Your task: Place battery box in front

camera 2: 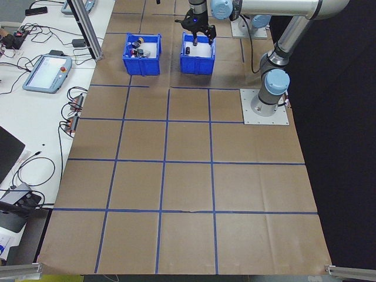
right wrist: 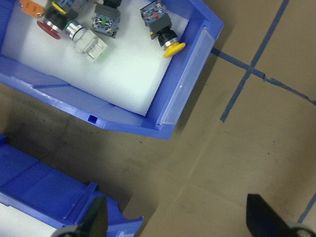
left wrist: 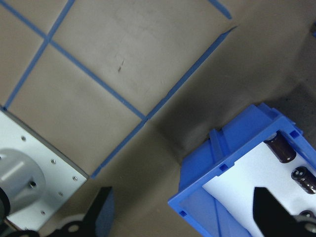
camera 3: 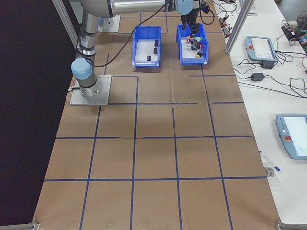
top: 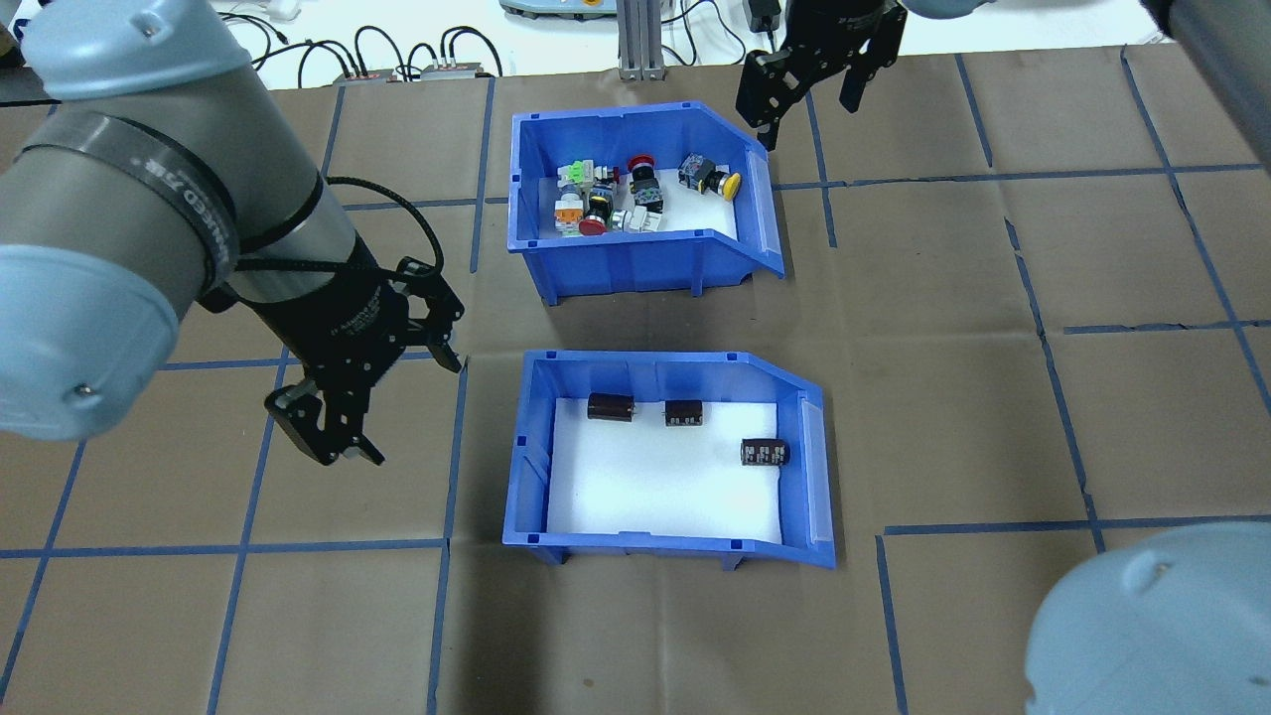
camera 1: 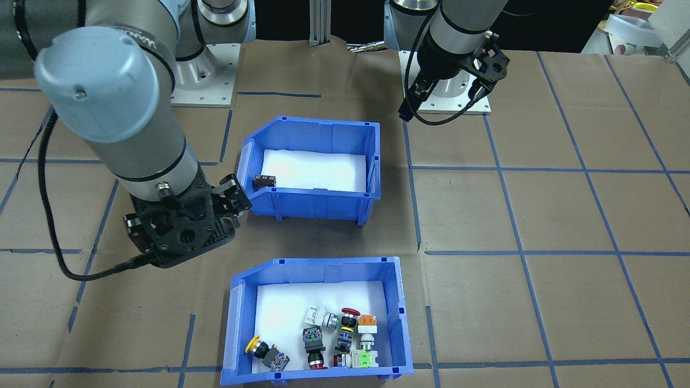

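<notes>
Battery box [top: 667,455], blue bin with white foam and three dark cells [top: 765,453] inside, sits flat on the desk [top: 993,397] on the robot's side, with the switch bin [top: 635,204] lying beyond it, nearer the operators' edge. Nobody grips it. Left pincer [top: 343,422] hovers just beside the box's left wall, fingers spread, empty. Right pincer [top: 809,74] hangs near the switch bin's far corner, also spread and empty. Judging by the layout, placing looks either finished or not begun; can't tell which "front" is meant.
</notes>
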Robot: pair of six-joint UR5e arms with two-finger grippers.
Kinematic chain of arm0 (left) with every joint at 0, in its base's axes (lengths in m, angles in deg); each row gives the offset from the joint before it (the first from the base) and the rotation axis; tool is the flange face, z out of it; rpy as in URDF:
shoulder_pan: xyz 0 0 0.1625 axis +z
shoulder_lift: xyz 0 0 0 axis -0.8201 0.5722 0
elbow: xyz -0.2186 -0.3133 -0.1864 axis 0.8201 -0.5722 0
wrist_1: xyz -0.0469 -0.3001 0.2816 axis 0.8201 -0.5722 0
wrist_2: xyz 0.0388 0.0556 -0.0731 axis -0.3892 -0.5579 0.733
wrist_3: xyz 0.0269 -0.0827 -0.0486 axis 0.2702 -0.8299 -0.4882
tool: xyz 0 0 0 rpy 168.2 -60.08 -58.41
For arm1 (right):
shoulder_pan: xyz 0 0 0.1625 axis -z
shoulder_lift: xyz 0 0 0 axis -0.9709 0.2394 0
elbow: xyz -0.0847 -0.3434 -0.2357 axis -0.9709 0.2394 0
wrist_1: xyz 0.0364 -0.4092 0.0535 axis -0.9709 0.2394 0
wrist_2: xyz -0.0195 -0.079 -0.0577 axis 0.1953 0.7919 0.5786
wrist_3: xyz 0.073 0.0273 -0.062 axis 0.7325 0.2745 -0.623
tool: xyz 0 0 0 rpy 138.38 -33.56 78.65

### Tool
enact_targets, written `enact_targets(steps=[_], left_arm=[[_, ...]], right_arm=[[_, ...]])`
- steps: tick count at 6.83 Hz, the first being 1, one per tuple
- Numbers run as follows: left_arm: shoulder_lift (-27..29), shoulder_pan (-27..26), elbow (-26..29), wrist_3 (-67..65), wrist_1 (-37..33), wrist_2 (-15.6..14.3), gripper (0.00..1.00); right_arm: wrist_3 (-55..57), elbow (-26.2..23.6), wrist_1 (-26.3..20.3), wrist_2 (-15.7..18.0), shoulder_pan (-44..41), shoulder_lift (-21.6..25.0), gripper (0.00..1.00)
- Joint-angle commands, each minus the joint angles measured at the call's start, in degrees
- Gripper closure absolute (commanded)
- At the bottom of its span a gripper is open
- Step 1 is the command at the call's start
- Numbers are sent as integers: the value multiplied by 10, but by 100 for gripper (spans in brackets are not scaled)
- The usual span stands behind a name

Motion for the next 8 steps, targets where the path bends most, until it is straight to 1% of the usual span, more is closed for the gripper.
enact_targets(steps=[1, 2, 3, 4, 5, 6, 7, 8], left_arm=[[-10, -81, -53, -163, 82, 10, 1], [-14, -97, -118, -237, 164, 12, 1], [-24, -115, -159, -297, 202, 12, 1], [-19, -141, -183, -364, 249, 13, 1], [-19, -154, -198, -395, 273, 14, 1], [-15, -155, -214, -401, 280, 21, 1], [-2, -155, -224, -445, 331, 59, 1], [7, -156, -230, -463, 360, 63, 1]], right_arm=[[-93, 3, 10, 2, -43, -16, 0], [-169, 4, 11, 2, -63, -29, 0], [-210, 2, 11, 2, -78, -32, 0], [-262, 2, 28, 2, -90, -44, 0], [-300, 4, 76, 3, -103, -67, 0], [-306, 4, 114, 7, -120, -82, 0], [-313, 6, 123, 8, -131, -99, 0], [-354, 8, 141, 7, -132, -109, 0]])
